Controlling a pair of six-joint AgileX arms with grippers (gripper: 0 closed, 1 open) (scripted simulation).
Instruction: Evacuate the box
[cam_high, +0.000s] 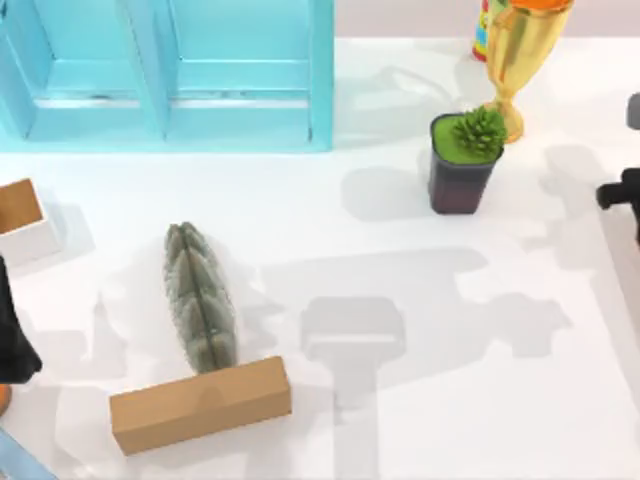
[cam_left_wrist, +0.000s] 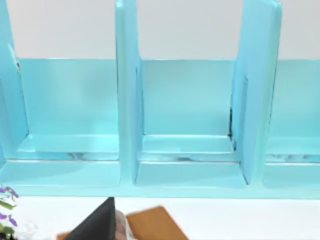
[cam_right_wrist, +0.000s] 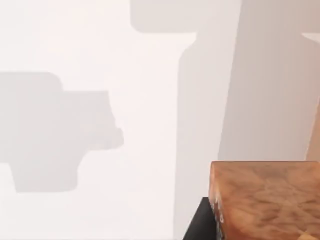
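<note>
Our left gripper (cam_left_wrist: 96, 226) shows as a dark wedge in the left wrist view, and we cannot tell whether it is apart or together. Its arm (cam_high: 14, 335) sits at the surface's left edge. Just beyond the gripper lies a brown panel (cam_left_wrist: 155, 224), and past that stands the light-blue shelf unit (cam_left_wrist: 127, 100) with its upright dividers (it fills the surface's far-left corner).

Our right gripper (cam_right_wrist: 200, 226) is a dark corner beside a wood-grained block (cam_right_wrist: 265, 200) in the right wrist view. We cannot tell its state either, nor whether it touches the block. Its arm (cam_high: 620, 190) is at the surface's right edge.

The box (cam_high: 22, 215), white-walled with a brown inside, sits at the left edge, near the left arm. Toward the near edge a grey-green ribbed cactus (cam_high: 200, 295) lies flat, one end touching a tan cardboard block (cam_high: 200, 403). Near the far-right corner stand a potted succulent (cam_high: 465, 150) and, just behind it, a gold trophy (cam_high: 520, 50).
</note>
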